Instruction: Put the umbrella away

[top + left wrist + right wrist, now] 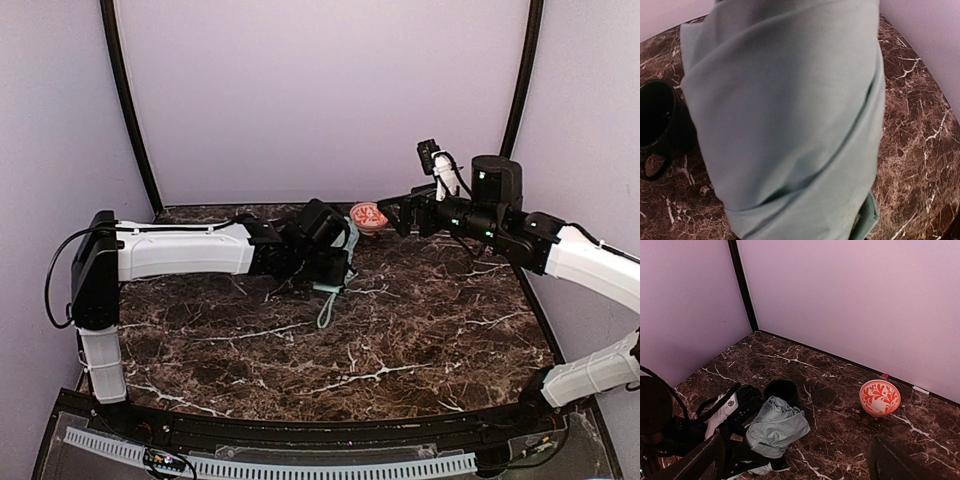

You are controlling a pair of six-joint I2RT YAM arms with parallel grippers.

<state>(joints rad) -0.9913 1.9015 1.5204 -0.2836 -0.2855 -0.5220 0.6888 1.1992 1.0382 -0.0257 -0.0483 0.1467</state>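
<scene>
Top external view: the dark marble table (430,340) carries everything but the umbrella, and both arms reach toward its far middle. The umbrella (776,427) is held above the table as a crumpled mint-green bundle, in the left gripper (325,255) and just beside a dark mug (781,389). A red-and-white patterned bowl (879,397) sits well apart, near the back wall. The thin mint strap (327,303) trails from the bundle toward the near edge.

The right gripper (796,440) hangs above the table with its fingers spread wide and nothing between them.

The umbrella should be light, but the cloth looks loose and slippery (a pinch on fabric alone would likely slide or just lift a fold). The firmest hold is probably across the bundle's core, where the shaft would stiffen it, or on the handle. The ribs will likely bend under a hard squeeze.

Cloth fills the left wrist view and covers that gripper's fingers, which clamp the bundle. The shaft and handle are buried or out of sight, and where the umbrella is meant to go does not show.
</scene>
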